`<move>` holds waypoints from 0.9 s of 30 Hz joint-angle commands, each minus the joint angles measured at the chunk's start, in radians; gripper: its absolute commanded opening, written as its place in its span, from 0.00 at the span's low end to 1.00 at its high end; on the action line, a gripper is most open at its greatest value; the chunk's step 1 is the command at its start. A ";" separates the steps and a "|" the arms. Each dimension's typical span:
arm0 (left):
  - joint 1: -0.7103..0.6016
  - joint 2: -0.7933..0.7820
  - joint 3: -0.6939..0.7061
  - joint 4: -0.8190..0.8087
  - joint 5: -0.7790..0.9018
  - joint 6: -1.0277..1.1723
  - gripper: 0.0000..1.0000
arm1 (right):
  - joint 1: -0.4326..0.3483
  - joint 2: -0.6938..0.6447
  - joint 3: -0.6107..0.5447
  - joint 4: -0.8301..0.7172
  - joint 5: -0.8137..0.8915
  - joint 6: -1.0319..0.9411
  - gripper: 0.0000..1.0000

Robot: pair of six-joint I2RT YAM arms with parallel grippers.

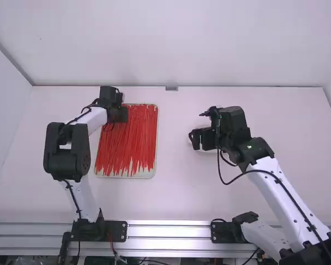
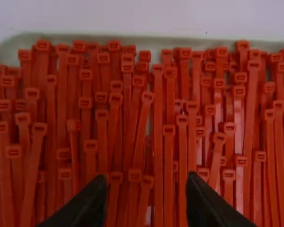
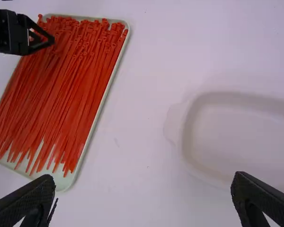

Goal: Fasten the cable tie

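A pile of red cable ties [image 1: 128, 139] lies lengthwise on a pale tray [image 1: 153, 165] at the table's left middle. My left gripper [image 1: 117, 115] hangs over the far left part of the pile, open, with the tie heads [image 2: 132, 113] right below its fingertips [image 2: 92, 198] and nothing held. My right gripper [image 1: 198, 139] stands open right of the tray, above a white dish [image 3: 236, 137]. The right wrist view also takes in the ties [image 3: 57, 90] and the left gripper [image 3: 19, 35] at their far end.
The white dish [image 1: 207, 148] sits mostly under the right gripper, a hand's width right of the tray. White walls close the table at the back and left. Bare tabletop stretches to the right and toward the front rail [image 1: 165, 229].
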 commanded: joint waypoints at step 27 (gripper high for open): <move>0.001 0.039 -0.049 0.050 -0.002 -0.003 0.40 | 0.023 0.008 0.037 0.004 -0.005 0.005 0.99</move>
